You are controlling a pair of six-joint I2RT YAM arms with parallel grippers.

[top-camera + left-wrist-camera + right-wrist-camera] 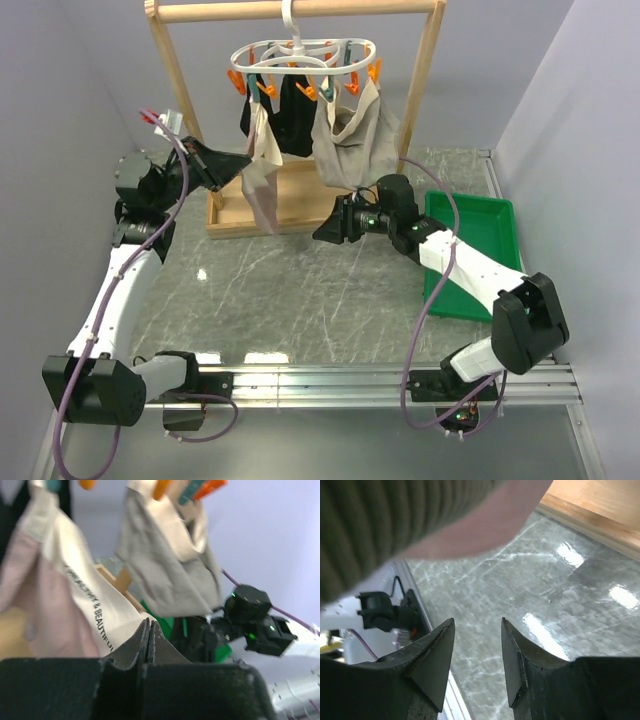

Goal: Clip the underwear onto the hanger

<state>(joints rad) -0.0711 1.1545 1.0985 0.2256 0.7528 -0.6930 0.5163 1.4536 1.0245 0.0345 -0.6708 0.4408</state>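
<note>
The underwear (262,175) hangs by its cream waistband from a peg at the 9 o'clock end of the hanger (300,52). Its free corner is pinched in the closed left claw (243,165), and the black garment (292,115) hangs just beside it at 3 o'clock. The right claw (322,230) stands half open on nothing, just under the grey-taupe garment's (350,145) lower edge. Bare marbled tabletop (300,290) spreads toward 6 o'clock, with a green tray (470,230) at its 3 o'clock edge and pale walls around.
</note>
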